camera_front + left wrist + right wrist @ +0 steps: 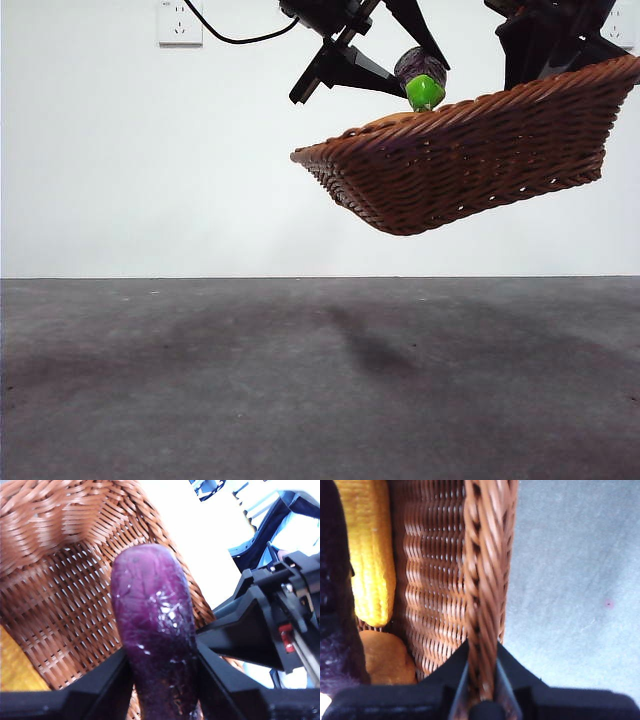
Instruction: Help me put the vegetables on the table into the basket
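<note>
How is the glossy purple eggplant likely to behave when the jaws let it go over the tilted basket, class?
The eggplant, gripped by the left gripper, looks glossy, so probably slippery. Its rounded body may roll once released. The basket, held in the air by its rim by the right gripper, slopes, so it would likely slide downhill toward the corn.

1. From the front we cannot see inside the basket (pixel 470 165); its right end is cut off by the edge.
2. The eggplant (pixel 420 75) shows only partly between black jaws.
3. The corn (pixel 370 555) and potato (pixel 385 660) appear blurred.
</note>
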You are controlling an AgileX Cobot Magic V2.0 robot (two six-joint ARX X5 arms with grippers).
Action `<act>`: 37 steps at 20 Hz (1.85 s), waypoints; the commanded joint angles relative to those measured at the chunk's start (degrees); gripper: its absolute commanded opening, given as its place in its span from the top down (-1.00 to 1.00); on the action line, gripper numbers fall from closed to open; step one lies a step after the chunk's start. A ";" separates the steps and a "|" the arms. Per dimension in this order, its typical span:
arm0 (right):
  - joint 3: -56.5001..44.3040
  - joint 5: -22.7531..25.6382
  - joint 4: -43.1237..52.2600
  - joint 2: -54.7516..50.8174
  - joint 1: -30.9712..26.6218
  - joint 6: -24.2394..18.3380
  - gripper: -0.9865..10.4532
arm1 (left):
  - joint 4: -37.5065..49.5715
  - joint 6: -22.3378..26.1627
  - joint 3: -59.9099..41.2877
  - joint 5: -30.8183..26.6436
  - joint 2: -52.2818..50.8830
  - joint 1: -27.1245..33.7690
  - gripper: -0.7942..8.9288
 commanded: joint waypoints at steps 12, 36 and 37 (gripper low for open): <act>-0.26 -0.35 0.55 -0.35 0.24 -0.17 0.84 | 4.17 -2.14 -0.35 5.68 -2.29 1.36 -0.23; -0.28 -5.57 14.23 25.31 -13.94 -8.59 0.84 | -46.99 26.71 -0.42 -10.49 -43.67 2.08 0.85; -0.28 -5.51 14.16 26.34 -13.94 -8.61 0.84 | -46.99 26.51 -0.42 -10.49 -44.00 2.08 0.85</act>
